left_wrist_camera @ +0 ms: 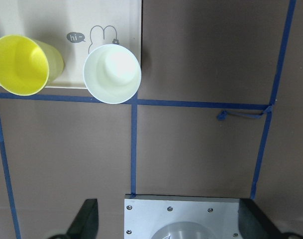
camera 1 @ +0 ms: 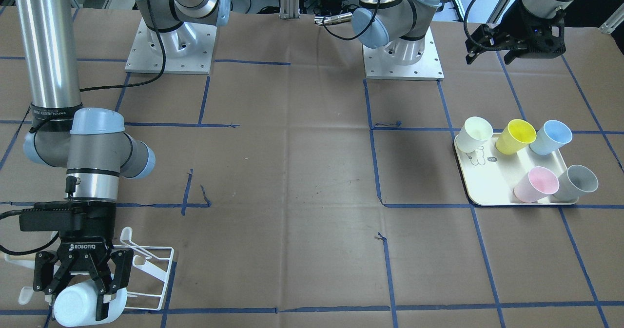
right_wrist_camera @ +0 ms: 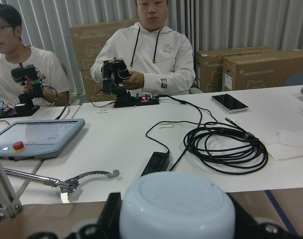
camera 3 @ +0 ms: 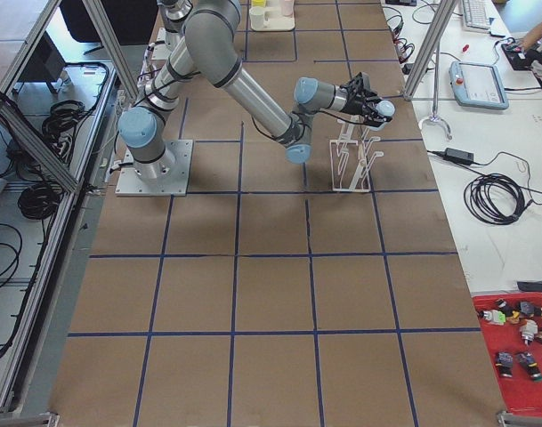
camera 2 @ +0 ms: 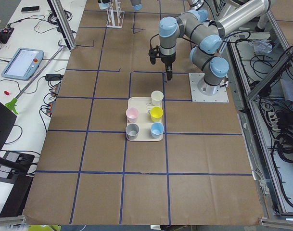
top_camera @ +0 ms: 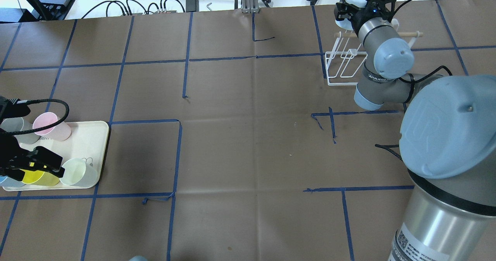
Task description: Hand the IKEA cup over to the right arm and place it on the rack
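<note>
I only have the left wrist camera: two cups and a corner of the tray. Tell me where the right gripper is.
Observer: The right gripper is at the wire rack, at the opposite end of the table from the tray.
Operator: Report whether it holds anything.
Observer: Yes. It is shut on a pale cup, which the right side view shows held above the top of the rack.
Operator: Count the cups on the tray beyond my two.
Observer: Three more, all standing mouth up: a blue cup, a pink cup and a grey cup.
</note>
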Robot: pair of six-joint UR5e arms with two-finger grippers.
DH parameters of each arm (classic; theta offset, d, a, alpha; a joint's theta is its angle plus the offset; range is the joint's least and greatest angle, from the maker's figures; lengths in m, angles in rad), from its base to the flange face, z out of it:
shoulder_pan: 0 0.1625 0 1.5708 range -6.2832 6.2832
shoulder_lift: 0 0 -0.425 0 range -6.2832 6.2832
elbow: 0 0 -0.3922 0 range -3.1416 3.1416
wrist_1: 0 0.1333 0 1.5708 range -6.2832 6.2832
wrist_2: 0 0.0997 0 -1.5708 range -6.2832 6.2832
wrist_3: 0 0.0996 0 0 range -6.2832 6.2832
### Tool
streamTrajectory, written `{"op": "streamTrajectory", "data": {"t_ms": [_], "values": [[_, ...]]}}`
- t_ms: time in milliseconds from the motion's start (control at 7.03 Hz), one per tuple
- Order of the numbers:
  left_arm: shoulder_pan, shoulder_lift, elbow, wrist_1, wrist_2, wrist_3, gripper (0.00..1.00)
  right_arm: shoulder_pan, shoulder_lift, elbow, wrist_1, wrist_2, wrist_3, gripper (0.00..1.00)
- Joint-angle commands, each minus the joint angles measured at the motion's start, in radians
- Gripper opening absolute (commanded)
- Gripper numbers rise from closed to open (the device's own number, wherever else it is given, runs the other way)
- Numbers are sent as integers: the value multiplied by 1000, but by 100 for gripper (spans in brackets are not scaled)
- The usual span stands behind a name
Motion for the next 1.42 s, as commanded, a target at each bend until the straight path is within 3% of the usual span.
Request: {"op": "streamTrajectory", "data": {"t_ms": [0,569,1138,1281], "values": [[1,-91,-123,247,-4,1,99,-1,-7,2,10,2,6,100],[-2,-220,-188,438,-37,0,99,25,-86,3,17,4,9,100],[-11,-294,-220,521,-35,4,97,68,-345,66,149,7,59,100],[-11,-289,-219,515,-27,9,63,79,-404,113,151,7,164,100]]}}
